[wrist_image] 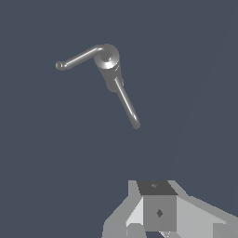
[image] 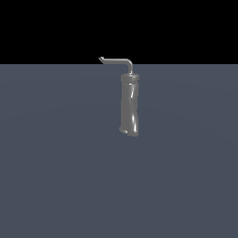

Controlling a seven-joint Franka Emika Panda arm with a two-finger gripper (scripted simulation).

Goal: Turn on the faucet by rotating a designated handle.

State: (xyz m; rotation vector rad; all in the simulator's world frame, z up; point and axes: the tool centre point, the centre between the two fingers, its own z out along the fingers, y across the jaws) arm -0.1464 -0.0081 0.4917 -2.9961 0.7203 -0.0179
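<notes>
The handle (image: 117, 61) is a thin grey rod bent in an L. In the exterior view it rises from the short collar on top of the faucet (image: 129, 104), then turns and runs level toward the exterior view's left, ending in a small upturned tip. The faucet itself is a tall, glossy grey column, slightly wavy and twisted, standing upright near the middle of the flat blue-grey worktop (image: 56, 176), a little above the centre of that view. The handle's level run lies just above the line where the worktop meets the black background.

The exterior view shows no arm or claw at all; only the faucet stands there.

The wrist view looks down on the faucet (wrist_image: 108, 57) from above, so the column shrinks to a rounded cap with the body foreshortened beneath it. From here the handle (wrist_image: 79, 57) reads as a rod leaving the cap and ending in its small knobbed tip. A second slim rod (wrist_image: 127, 106) slants away from under the cap on the other side; what it is I cannot tell.

Part of the claw (wrist_image: 158, 211) shows at the edge of the wrist view as pale grey blocky housing, well apart from the faucet and touching nothing. Its fingertips show at the bottom of the picture, but I cannot tell how far open it is.
</notes>
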